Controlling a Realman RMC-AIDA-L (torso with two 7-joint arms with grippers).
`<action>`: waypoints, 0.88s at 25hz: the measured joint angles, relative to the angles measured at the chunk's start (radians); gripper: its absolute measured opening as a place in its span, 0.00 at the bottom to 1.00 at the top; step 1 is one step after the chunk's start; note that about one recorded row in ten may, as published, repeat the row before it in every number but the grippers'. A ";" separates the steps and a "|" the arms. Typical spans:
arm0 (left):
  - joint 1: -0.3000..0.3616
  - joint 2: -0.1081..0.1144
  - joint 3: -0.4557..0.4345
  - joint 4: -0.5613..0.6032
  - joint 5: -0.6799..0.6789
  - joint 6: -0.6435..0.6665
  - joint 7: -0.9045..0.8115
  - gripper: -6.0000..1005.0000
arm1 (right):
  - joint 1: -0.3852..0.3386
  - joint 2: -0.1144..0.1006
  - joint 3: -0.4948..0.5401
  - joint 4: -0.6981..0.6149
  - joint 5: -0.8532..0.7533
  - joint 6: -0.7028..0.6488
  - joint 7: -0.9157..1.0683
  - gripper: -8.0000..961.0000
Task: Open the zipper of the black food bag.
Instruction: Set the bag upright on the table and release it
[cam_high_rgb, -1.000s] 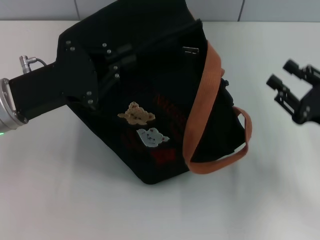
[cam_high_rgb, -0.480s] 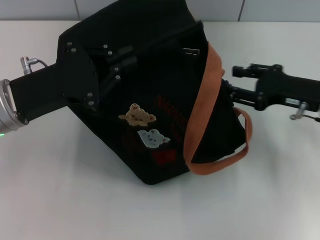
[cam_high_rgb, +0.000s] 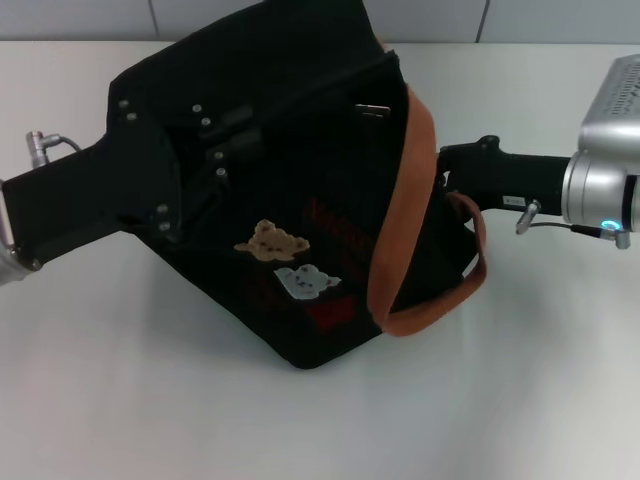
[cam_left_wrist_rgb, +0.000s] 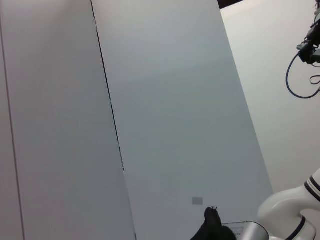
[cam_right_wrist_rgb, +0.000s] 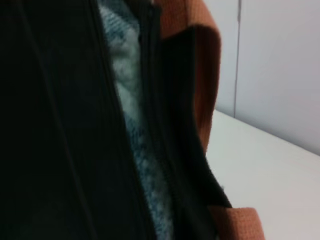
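The black food bag (cam_high_rgb: 300, 230) lies tilted on the white table, bear patches facing up and its orange-brown straps (cam_high_rgb: 405, 190) on the right side. My left gripper (cam_high_rgb: 215, 140) rests on the bag's upper left part, black against black. My right gripper (cam_high_rgb: 452, 175) reaches in from the right to the bag's strap side, its tip hidden behind the strap. In the right wrist view the zipper (cam_right_wrist_rgb: 152, 105) runs as a black toothed track beside a gap showing pale grey lining (cam_right_wrist_rgb: 127, 110). No pull shows there.
A small silver metal piece (cam_high_rgb: 372, 108) sits on the bag's upper face. The white table (cam_high_rgb: 150, 380) extends in front and to both sides. A pale panelled wall (cam_high_rgb: 80, 18) stands behind; the left wrist view shows mostly that wall (cam_left_wrist_rgb: 165, 100).
My right arm has swung in from the far right until its gripper reaches the bag's strap side. The bag and my left arm have shifted slightly left.
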 joint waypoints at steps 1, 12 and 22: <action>0.003 0.000 -0.002 0.000 -0.002 0.005 0.001 0.13 | -0.002 0.000 -0.003 -0.002 0.001 -0.009 -0.002 0.49; 0.006 0.000 -0.005 -0.012 -0.004 0.001 0.001 0.13 | -0.030 -0.004 0.007 -0.027 0.004 -0.078 0.071 0.06; 0.006 0.001 -0.005 -0.077 0.001 -0.028 0.024 0.14 | -0.071 -0.032 0.030 -0.110 0.043 -0.196 0.234 0.02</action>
